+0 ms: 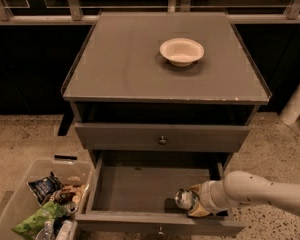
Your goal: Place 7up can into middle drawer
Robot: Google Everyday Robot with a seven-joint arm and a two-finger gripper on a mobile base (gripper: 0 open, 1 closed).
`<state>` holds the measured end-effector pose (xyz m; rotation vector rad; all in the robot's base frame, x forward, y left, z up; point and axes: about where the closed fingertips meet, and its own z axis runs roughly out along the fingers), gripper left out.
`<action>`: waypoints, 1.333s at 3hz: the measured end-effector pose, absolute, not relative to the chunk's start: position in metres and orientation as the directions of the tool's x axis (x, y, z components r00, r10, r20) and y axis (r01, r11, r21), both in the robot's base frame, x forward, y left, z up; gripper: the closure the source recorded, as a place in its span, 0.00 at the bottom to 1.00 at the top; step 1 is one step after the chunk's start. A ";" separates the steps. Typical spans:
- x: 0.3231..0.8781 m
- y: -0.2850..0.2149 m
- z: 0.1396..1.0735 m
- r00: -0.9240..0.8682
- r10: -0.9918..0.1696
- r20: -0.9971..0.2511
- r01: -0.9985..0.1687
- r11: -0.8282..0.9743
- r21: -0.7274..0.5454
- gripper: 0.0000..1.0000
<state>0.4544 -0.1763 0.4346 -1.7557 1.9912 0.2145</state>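
My end effector (194, 207) sits inside the open middle drawer (140, 184), at its front right corner | opening to release the 7up can (184, 198), whose silver end pokes out to its left, low over the drawer floor | white bowl (182, 51) on the bench (120, 59), well above and behind it | bin (20, 194) of snack packets off to its left

Tan gripper (191, 204) in grey middle drawer (140, 186)

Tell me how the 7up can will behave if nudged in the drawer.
The 7up can seems to lie on its side at the gripper, front right in the middle drawer, so it will probably roll. Thin aluminium: likely light, easily dented.
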 end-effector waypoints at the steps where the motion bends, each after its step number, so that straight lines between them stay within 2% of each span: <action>1: 0.454 -0.176 0.435 -0.067 -0.893 -0.444 -0.967 0.167 -0.190 0.58; 3: 0.454 -0.176 0.435 -0.067 -0.893 -0.444 -0.967 0.167 -0.190 0.12; 4: 0.454 -0.176 0.435 -0.067 -0.893 -0.444 -0.967 0.167 -0.190 0.00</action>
